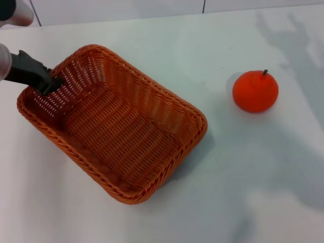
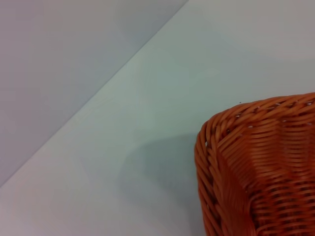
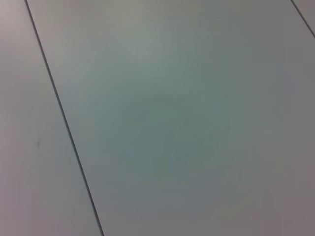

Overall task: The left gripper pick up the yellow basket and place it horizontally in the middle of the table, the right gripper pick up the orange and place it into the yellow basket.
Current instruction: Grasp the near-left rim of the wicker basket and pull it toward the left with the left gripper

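The basket (image 1: 152,83), an orange-brown woven wicker one, lies diagonally on the white table (image 1: 263,177), left of centre, and is empty. My left gripper (image 1: 49,85) comes in from the far left and is shut on the rim at the middle of the basket's short left side. One basket corner (image 2: 256,162) shows in the left wrist view. The orange (image 1: 255,91), with its dark stem up, rests on the table to the right of the basket, well apart from it. My right gripper is out of view; the right wrist view shows only grey panels with dark seams.
The table's far edge (image 1: 152,23) runs along the top of the head view. Arm shadows fall on the table at the far right (image 1: 293,45). White tabletop (image 2: 147,123) lies beside the basket corner in the left wrist view.
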